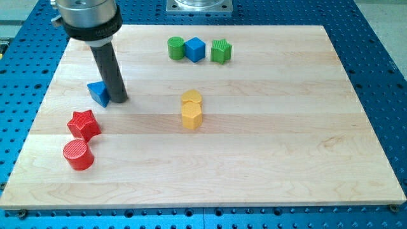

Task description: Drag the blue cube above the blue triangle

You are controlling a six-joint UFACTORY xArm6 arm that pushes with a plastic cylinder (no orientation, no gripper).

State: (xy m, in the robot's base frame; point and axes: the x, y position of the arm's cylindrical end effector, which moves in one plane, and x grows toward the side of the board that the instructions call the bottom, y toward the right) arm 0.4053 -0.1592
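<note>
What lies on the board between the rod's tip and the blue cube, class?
Nothing: in the camera view, only bare wood runs from my tip, beside the blue triangle, up to the blue cube.

Cube (195, 49) upper right of triangle (98, 93)

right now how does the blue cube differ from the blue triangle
The blue cube sits near the view's top, wedged between a green cylinder and a green star-like block; the blue triangle lies alone toward the view's left. The cube shows square faces; the triangle is a wedge with a pointed corner. My tip rests right beside the triangle, far from the cube. Both share the same blue.
</note>
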